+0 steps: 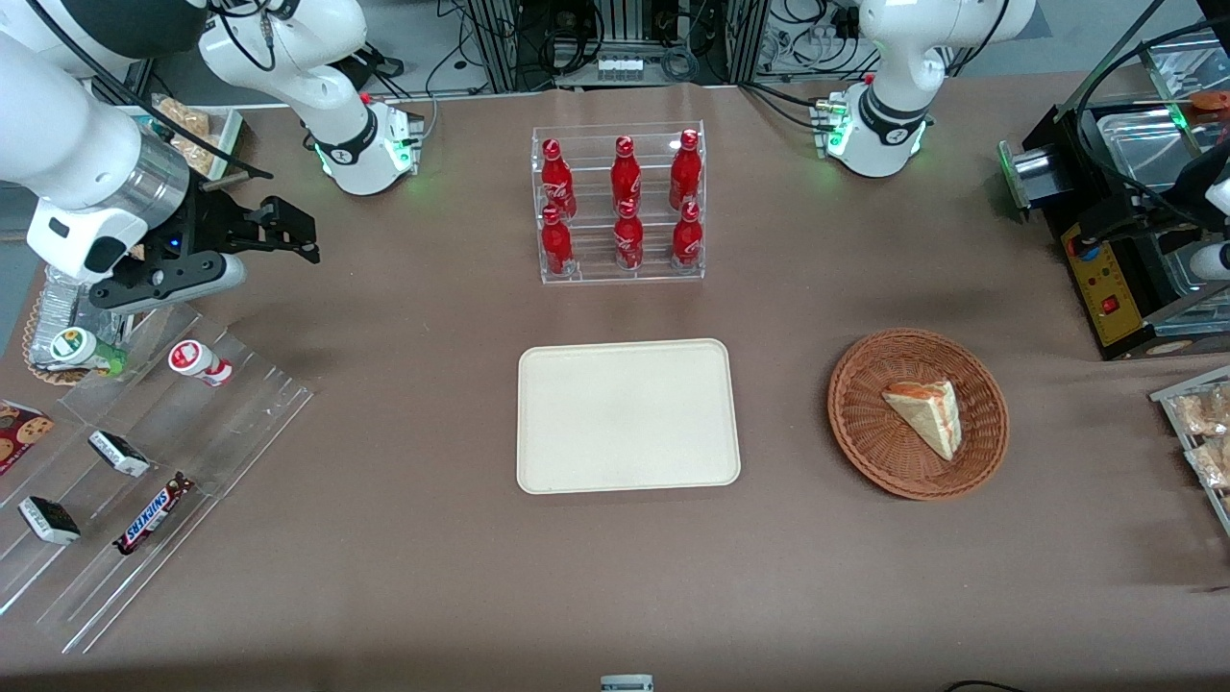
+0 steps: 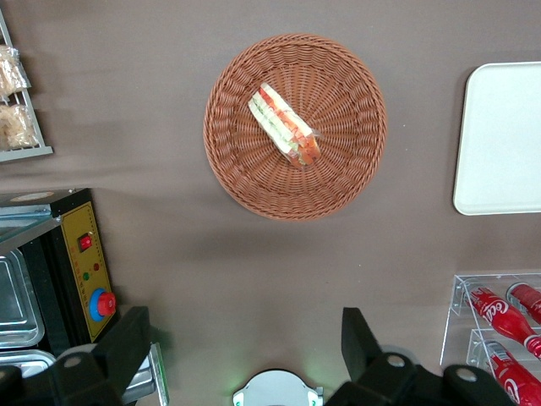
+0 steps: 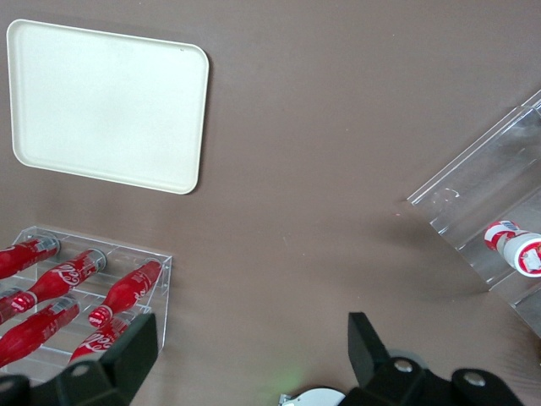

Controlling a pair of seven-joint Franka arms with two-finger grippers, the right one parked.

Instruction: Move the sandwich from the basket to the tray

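In the basket (image 1: pixel 918 413), toward the working arm's end of the tabletop (image 1: pixel 384 577), the sandwich (image 1: pixel 924 415) lies on its side with its striped cut edge showing, apart from the wicker rim all round. The tray (image 1: pixel 628 415) sits bare beside the basket, well apart from it, nearer the front camera than the clear rack of red bottles (image 1: pixel 621 204). The left arm's end effector (image 2: pixel 245 347) hangs high above the tabletop, farther from the front camera than the basket, its two fingers (image 2: pixel 127 342) spread wide with nothing between them; the wrist view looks straight down at the basket and sandwich from this height. Judging by this, the task has hardly begun: nothing is grasped, nothing lifted, nothing on the tray. What is left is the whole job: descend to the basket, close on the wedge, carry it across to the tray and set it down.
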